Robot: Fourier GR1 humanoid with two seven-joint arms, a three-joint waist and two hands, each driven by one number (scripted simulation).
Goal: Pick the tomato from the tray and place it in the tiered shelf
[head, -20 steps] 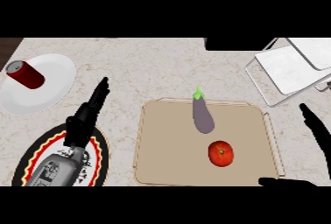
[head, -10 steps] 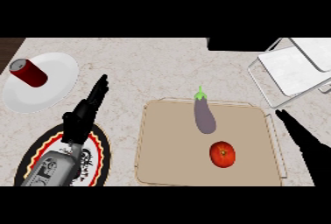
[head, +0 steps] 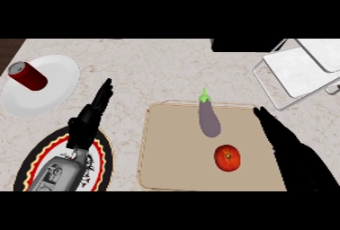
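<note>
Right hand [head: 287,143]: enters from lower right edge, stretched toward 11 o'clock, fingers straight and together, holding nothing. Lies over right rim of tray [head: 166,148], fingertips near tray's upper right corner. Not touching tomato [head: 227,157]; bare tray surface visible between the two.

Tomato: on tray, lower right part, at 9 o'clock of right hand, near. Eggplant [head: 209,116] at 11 o'clock of tomato, just apart from it, green stem pointing to 12 o'clock, close to tray's far rim.

Tiered shelf [head: 302,72]: white wire frame with pale shelves, at 1 o'clock of right hand's fingertips, upper right corner of view, partly cut by right edge. Open counter [head: 166,67] between tray's upper right corner and shelf's near frame.

Left hand [head: 90,121]: at left of tray, fingers straight, pointing to 1 o'clock, holding nothing. Grey forearm over patterned plate [head: 100,157], black with red and yellow rim, at lower left.

White plate [head: 53,85] at upper left, red can [head: 28,75] standing on it. Wide open counter between white plate and shelf, along far side of tray.
</note>
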